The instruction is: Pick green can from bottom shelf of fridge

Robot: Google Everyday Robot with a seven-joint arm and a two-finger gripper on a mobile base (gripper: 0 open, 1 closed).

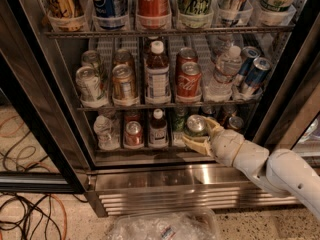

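The green can (195,125), with a shiny silver top, is held up off the bottom shelf (135,153) of the fridge (165,194), right of centre. My gripper (203,134) reaches in from the lower right on its white arm. One finger (213,126) lies against the can's right side and the other (194,144) against its front left, so the gripper is shut on the green can. The can is lifted off the rack.
On the bottom shelf, left of the can, are a brown bottle (158,128), a red-topped can (133,132) and a clear bottle (104,130). Dark cans (235,123) stand to the right. Door frame (292,104) close on the right. Cables (30,219) and plastic wrap (165,227) on the floor.
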